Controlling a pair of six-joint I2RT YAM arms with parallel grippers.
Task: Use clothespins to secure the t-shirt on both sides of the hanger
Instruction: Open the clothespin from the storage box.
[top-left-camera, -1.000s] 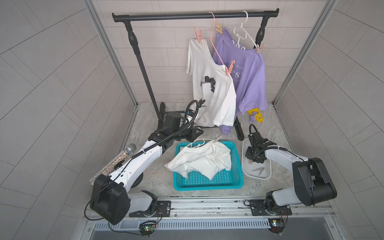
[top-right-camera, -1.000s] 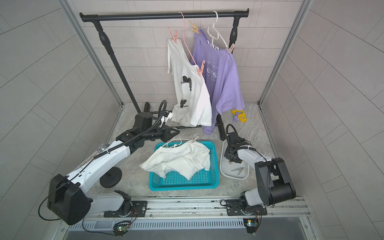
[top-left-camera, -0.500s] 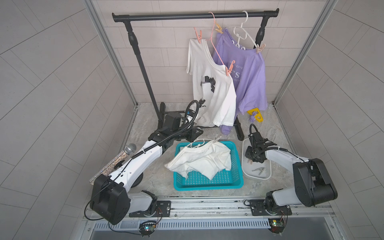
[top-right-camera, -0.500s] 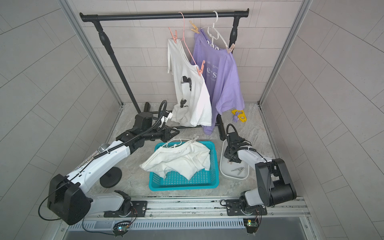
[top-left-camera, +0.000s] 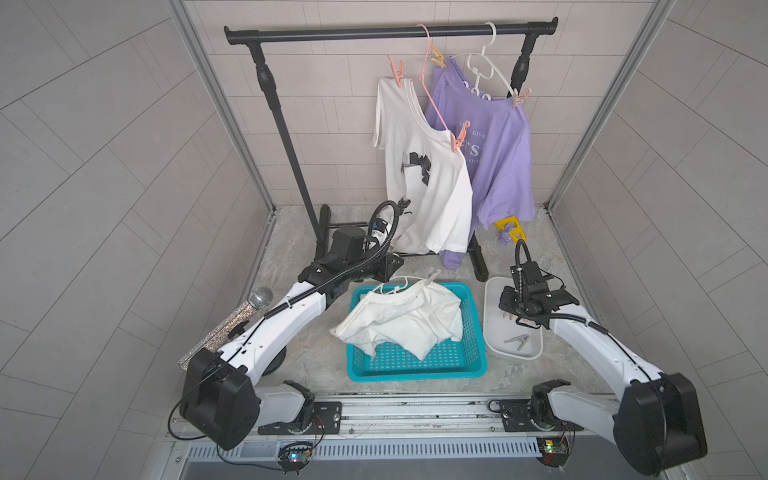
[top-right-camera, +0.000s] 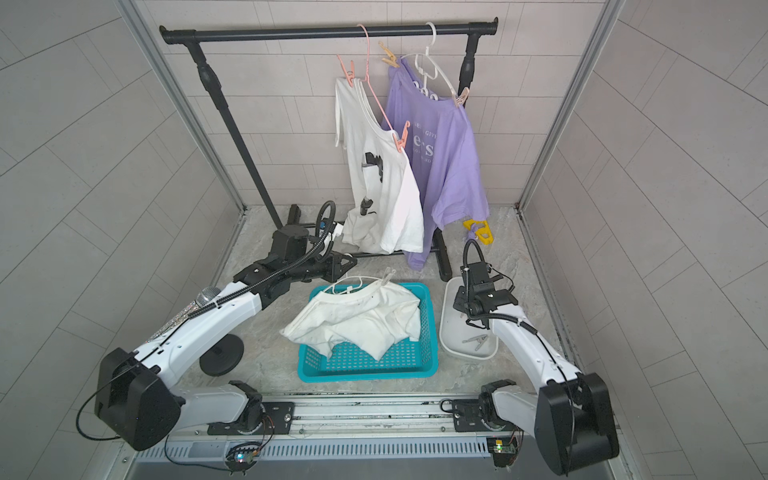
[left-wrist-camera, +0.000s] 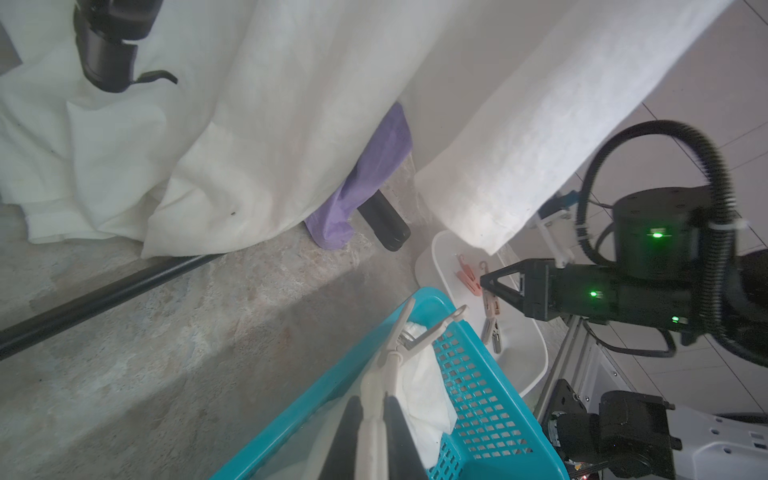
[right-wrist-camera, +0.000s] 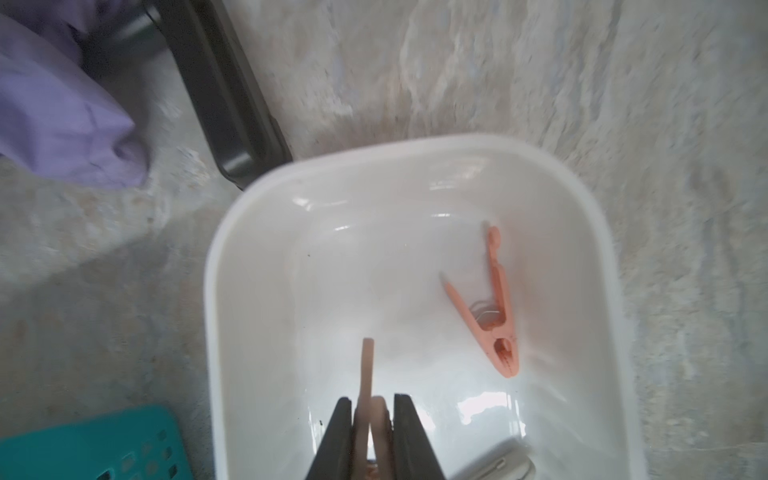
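Both top views: black tube rack across the upper centre, standing on a marbled stone-look worktop.
- Two shirts hang right of centre: a white t-shirt with a black print on a thin pink hanger, and a purple t-shirt on a white hanger.
- Four clothespins on those shoulders: two salmon, two tan.
- Lower centre: one teal perforated basket. One crumpled white t-shirt spills over its left rim, and a third hanger pokes its hook out at the upper edge.
- Right of the basket: one glossy white rounded tray holding a grey clothespin. The right end effector points down into it.
- Glitter microphone lower left, yellow plastic piece right of centre.

Left wrist: left end effector at bottom centre, clenched on a cream plastic stem. It reads as the third hanger's neck, not certain. Just past the fingertips is one cream clothespin, prongs forked apart over the basket rim.

Right wrist: right end effector at bottom centre, clenched on one peach clothespin standing upright over the tray. One salmon clothespin lies flat right of centre, V-shaped, wire spring showing. The grey one is at the bottom edge, blurred. That makes three in the tray, counting the held one.
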